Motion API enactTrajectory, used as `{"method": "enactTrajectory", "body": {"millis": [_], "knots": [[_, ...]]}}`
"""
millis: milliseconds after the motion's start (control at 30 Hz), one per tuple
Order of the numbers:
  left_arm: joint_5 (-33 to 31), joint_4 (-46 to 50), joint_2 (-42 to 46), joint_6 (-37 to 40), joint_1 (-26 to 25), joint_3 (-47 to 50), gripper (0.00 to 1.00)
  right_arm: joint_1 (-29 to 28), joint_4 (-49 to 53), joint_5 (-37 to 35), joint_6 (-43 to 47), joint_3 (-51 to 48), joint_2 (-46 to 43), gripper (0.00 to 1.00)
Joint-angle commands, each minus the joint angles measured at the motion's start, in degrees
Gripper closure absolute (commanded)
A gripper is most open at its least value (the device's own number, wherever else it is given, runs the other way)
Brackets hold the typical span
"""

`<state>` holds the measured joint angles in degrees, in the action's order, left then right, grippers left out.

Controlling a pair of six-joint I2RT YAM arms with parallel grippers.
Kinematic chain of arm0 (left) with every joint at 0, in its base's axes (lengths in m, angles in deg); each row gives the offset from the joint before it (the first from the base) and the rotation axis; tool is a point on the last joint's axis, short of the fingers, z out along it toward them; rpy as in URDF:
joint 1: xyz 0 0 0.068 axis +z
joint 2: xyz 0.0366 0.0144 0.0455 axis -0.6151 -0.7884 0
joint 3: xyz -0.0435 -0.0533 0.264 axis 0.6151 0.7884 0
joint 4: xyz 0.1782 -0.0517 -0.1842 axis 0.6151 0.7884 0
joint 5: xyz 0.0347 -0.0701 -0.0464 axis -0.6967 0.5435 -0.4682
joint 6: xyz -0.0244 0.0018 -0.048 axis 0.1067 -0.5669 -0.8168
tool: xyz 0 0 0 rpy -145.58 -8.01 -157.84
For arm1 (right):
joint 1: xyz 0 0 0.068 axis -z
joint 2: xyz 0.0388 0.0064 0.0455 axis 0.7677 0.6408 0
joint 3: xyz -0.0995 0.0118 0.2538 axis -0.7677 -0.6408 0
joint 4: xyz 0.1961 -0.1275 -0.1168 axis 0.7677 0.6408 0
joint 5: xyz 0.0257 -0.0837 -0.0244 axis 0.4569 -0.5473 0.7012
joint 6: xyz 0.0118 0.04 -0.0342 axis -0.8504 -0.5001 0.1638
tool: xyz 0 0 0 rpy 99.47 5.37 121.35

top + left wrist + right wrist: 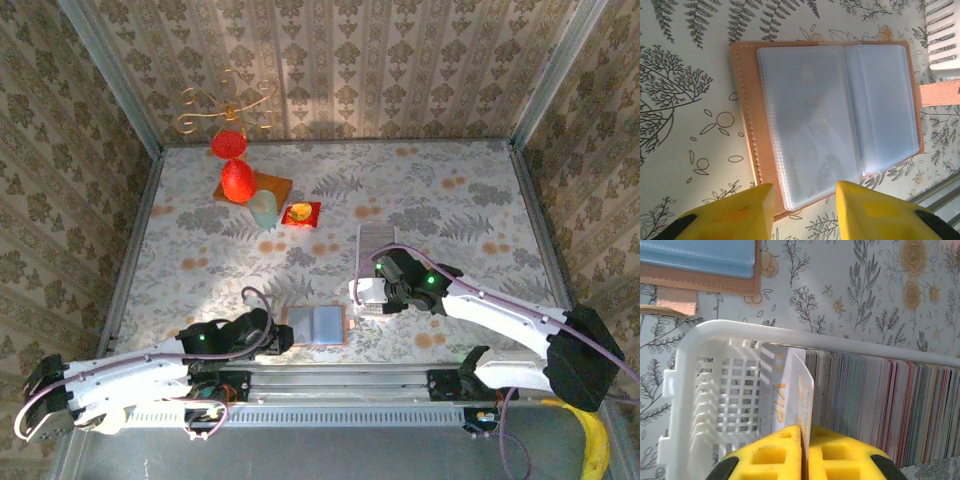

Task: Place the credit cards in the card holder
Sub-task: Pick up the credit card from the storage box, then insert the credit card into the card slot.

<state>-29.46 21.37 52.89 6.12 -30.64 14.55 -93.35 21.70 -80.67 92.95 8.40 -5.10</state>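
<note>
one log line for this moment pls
left gripper: open, at edge of open holder | right gripper: shut on card in tray | stage: card not yet in holder

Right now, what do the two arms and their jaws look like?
Left arm and right arm alike: white shells, black joints, a green light near each wrist, thin purple cables looping alongside. Jaws are yellow blocks with black backing.
</note>
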Motion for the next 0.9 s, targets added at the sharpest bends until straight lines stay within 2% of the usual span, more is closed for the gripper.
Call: {"method": "enactTrajectory", "body": {"millis": [0,67,167,267,400,500,600,667,767,867], "knots": [[-1.73,3.34,1.38,-0.76,-0.42,-1.90,0.63,-0.01,0.47,-1.31,-2.13,0.44,-1.61,0.94],[-2.21,4.32,2.09,-0.46,-0.40,-2.17,0.63,-0.35,1.93,-0.56,-4.00,1.24,-2.44,1.00],[-3.10,6.11,3.40,-0.28,-0.14,-2.57,0.63,-1.14,4.65,3.03,-9.88,3.14,-4.85,1.00],[-3.10,6.55,4.42,0.08,0.13,-2.61,0.63,-1.86,8.09,8.86,-19.67,4.90,-8.86,1.00],[-3.23,6.31,4.37,-0.02,0.22,-2.79,0.62,-2.56,2.59,13.23,-41.17,3.81,-16.37,1.00],[-3.83,5.68,3.63,-0.01,0.39,-3.04,0.60,-2.52,-2.17,11.14,-63.02,1.72,-21.58,1.00],[-4.40,4.69,2.58,-0.02,0.57,-3.31,0.56,-2.55,-0.93,9.69,-83.51,1.67,-22.05,1.00],[-4.65,4.10,1.53,-0.10,0.79,-3.64,0.54,-2.56,0.49,10.91,-93.65,1.40,-20.71,1.00],[-4.52,3.69,-0.31,0.25,1.09,-4.51,0.52,-3.00,-1.31,13.41,-100.41,0.26,-19.64,1.00],[-4.21,2.70,-2.24,0.83,1.35,-5.05,0.49,-4.24,-9.67,13.83,-106.78,-3.93,-19.95,1.00]]}}
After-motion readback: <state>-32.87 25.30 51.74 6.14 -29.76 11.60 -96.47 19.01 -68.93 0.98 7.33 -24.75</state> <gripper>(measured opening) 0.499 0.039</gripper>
